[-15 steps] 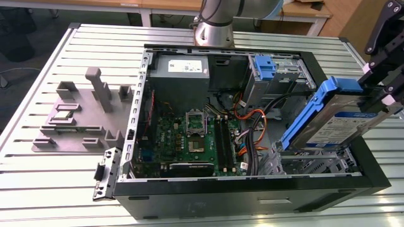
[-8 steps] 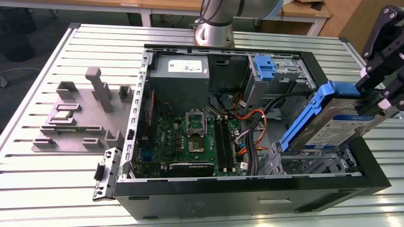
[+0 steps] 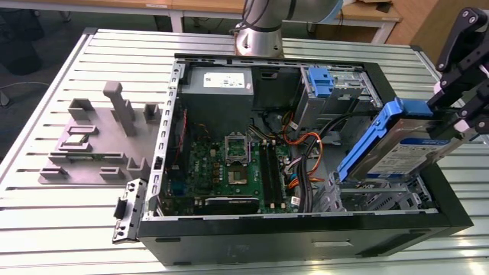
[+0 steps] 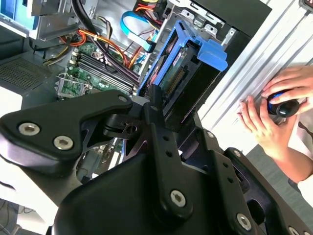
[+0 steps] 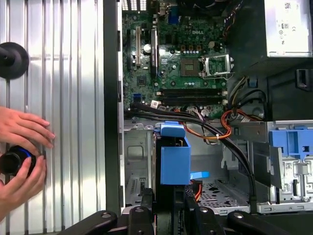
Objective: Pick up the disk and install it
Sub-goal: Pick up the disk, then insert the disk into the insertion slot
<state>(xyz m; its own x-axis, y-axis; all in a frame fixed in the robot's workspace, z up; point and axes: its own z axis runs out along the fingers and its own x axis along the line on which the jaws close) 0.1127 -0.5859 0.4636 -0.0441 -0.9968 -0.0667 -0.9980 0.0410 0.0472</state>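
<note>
- Disk (image 3: 409, 153) isn't seated. It sits tilted over the drive cage (image 3: 367, 197), at the corner of the open PC case (image 3: 306, 220) on the exterior view's right.
- Its lower end is right at the top of the cage, though I can't tell if it's touching. The upper end is up by the gripper (image 3: 462, 120).
- The gripper is clamped on the disk's upper end. In the first wrist view the black fingers (image 5: 146, 199) sit on either side of the blue bracket (image 5: 174, 159) that edges the disk.
- The labelled silver face shows in the exterior view. The second wrist view shows the other side, with the connector edge.
- The case is lying on its side with the panel off, and the motherboard (image 3: 233, 166) is in plain sight.
- The grey power supply (image 3: 217, 83) is at the far end, with an upright blue latch piece (image 3: 324, 80) in the bay beside it.
- A bundle of orange and black cables (image 3: 304, 137) runs between the motherboard and the cage.
- A person's hands (image 5: 24, 132) are on the slatted metal table (image 3: 68, 229) just outside the case wall. They're wrapped around a small black-and-blue knob thing (image 5: 12, 164).
- A grey fixture block (image 3: 99, 143) stands on the table on the exterior view's left, apart from the case.
</note>
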